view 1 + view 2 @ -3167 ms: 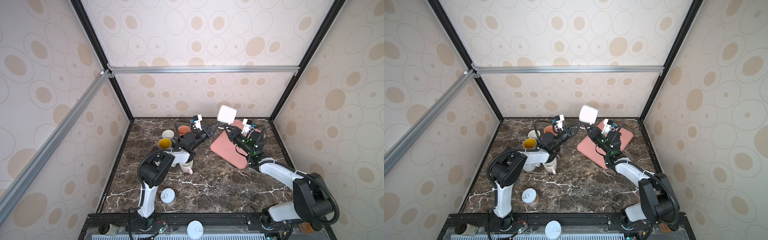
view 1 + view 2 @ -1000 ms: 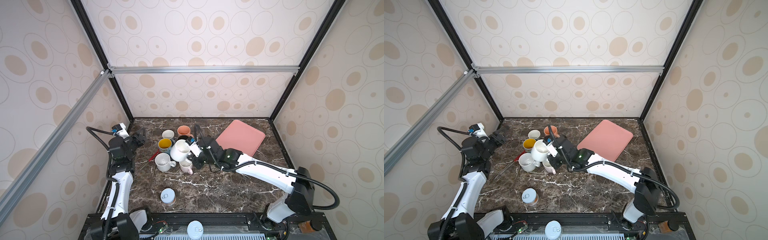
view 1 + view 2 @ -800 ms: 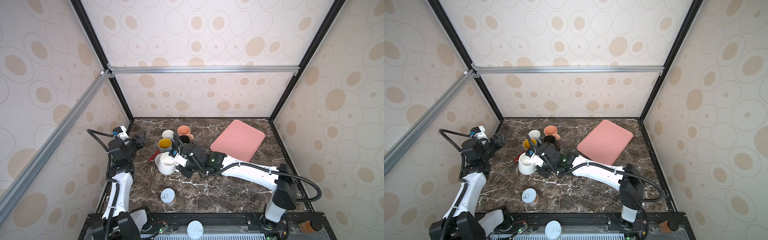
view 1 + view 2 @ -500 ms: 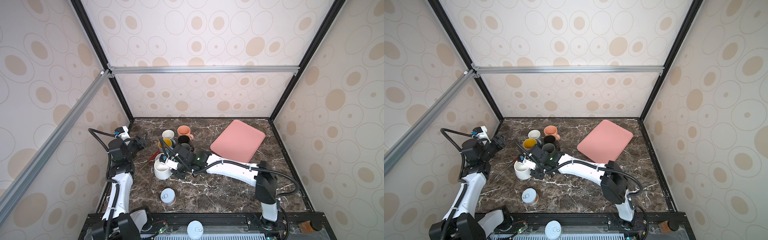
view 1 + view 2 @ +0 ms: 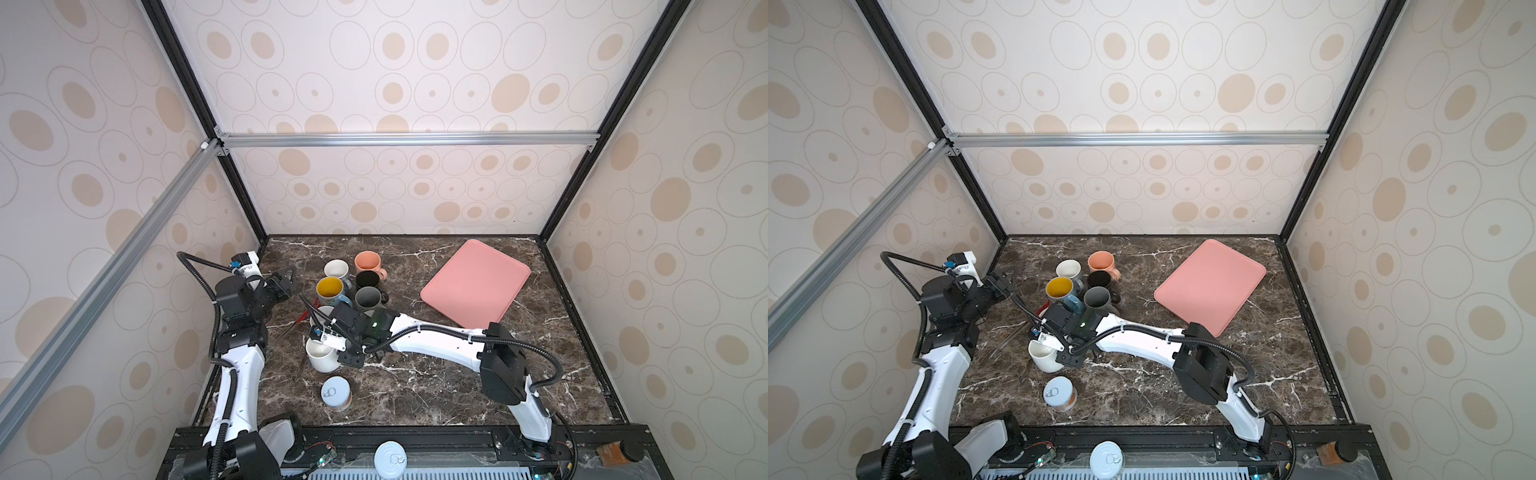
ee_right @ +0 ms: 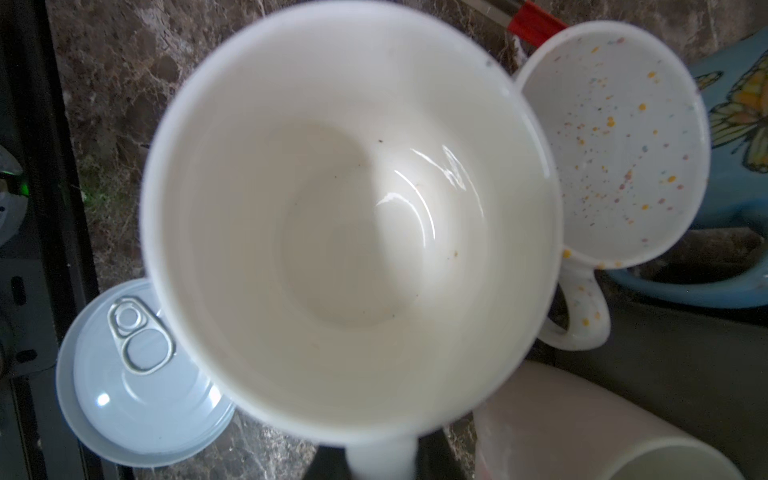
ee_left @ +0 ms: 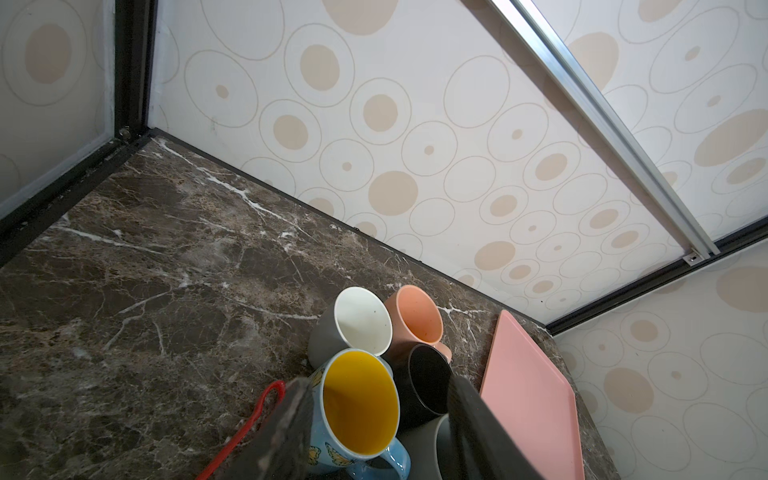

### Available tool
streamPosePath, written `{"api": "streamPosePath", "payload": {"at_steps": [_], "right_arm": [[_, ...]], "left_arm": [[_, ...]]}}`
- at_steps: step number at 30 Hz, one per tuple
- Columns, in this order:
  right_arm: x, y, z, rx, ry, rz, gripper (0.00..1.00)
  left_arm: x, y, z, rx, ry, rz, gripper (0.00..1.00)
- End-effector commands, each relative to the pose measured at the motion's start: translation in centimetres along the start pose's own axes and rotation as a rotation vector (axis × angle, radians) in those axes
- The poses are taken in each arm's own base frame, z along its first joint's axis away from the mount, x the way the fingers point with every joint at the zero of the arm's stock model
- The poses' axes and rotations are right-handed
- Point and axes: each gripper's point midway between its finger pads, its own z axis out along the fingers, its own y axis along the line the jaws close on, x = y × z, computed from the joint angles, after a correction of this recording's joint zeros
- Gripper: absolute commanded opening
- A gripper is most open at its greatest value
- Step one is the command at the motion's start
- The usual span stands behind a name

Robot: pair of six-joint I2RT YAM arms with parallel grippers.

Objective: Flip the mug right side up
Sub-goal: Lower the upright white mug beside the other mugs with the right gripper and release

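Dark brown marble tabletop (image 5: 415,399), walled at back and both sides.
- Open room: the front right stretch is bare, from the flat pink rectangular tray (image 5: 476,282) at back right down to the front rail. The back left corner is also bare in the left wrist view.
- Crowding is at left centre. The right arm lies across the mug cluster.
- A silver pull-tab tin can (image 5: 336,392) stands just in front of the task mug.
- A red-handled tool (image 5: 291,328) lies between that mug and the left arm.

Plain white ceramic mug (image 5: 321,356):
- It is upright, mouth up, at the front of the cluster. Its rim is just beside the speckled white mug (image 6: 615,153).
- The inside is glossy, with a few dark specks.
- Cannot tell whether the base touches the marble.
- The right gripper (image 5: 347,356) is clamped almost closed on its handle (image 6: 380,461).

The left gripper (image 5: 287,277) hangs near the left wall, well apart from that mug. Its fingers (image 7: 291,419) are about half spread and hold nothing.

Count:
- **Mugs, eight:**
  - plain white
  - speckled white
  - blue butterfly mug with yellow inside (image 5: 330,289)
  - mid-grey mug (image 5: 368,298)
  - black mug (image 5: 367,279)
  - salmon mug (image 5: 368,262)
  - grey mug with white inside (image 5: 336,269)
  - pale pink mug (image 6: 582,428), seen side-on and only in the right wrist view
- **Cans, two:** the second can (image 5: 389,457) sits on the front rail.
- **Tray:** one.
- **Tool:** one.
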Motion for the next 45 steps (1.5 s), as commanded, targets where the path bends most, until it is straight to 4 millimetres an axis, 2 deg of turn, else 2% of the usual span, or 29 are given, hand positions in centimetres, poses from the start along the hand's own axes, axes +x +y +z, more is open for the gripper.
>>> {"api": "streamPosePath", "payload": {"at_steps": [1, 9, 14, 16, 19, 24, 28, 31, 37, 41, 45], "right_arm": [[-1.8, -0.6, -0.2, 0.043, -0.054, -0.021, 0.0], [-1.1, -1.2, 2.2, 0.094, -0.039, -0.015, 0.0], [-0.8, -1.5, 3.1, 0.118, -0.054, -0.011, 0.0], [-0.5, -1.6, 3.4, 0.13, -0.05, -0.015, 0.05], [-0.2, -1.8, 3.4, 0.144, -0.042, -0.014, 0.19], [-0.3, -2.3, 2.5, 0.173, -0.057, -0.015, 0.39], [-0.5, -2.4, 1.6, 0.178, -0.069, -0.014, 0.45], [-1.0, -2.4, 0.3, 0.178, -0.092, -0.006, 0.45], [-2.4, -3.4, -4.9, 0.234, -0.206, 0.048, 0.48], [-2.4, -5.5, -9.3, 0.349, -0.277, 0.105, 0.53], [-0.7, -8.8, -13.3, 0.461, -0.321, 0.198, 0.59]], "left_arm": [[-1.5, -1.2, -0.3, 0.03, -0.024, 0.049, 0.53], [-1.5, -1.2, -0.2, 0.033, -0.022, 0.051, 0.52], [-1.4, -1.2, -0.2, 0.033, -0.02, 0.056, 0.52], [-1.5, -1.2, -0.2, 0.032, -0.019, 0.058, 0.52], [-1.6, -1.1, -0.1, 0.029, -0.021, 0.064, 0.52], [-1.9, -1.0, -0.1, 0.015, -0.025, 0.081, 0.53], [-2.3, -0.8, -0.1, -0.004, -0.026, 0.102, 0.55], [-2.6, -0.7, -0.3, -0.029, -0.03, 0.137, 0.58], [-4.4, 0.6, -0.8, -0.15, -0.065, 0.281, 0.67], [-5.2, 2.1, -0.9, -0.244, -0.086, 0.39, 0.8], [-4.9, 4.1, -1.1, -0.33, -0.118, 0.453, 0.95]]}}
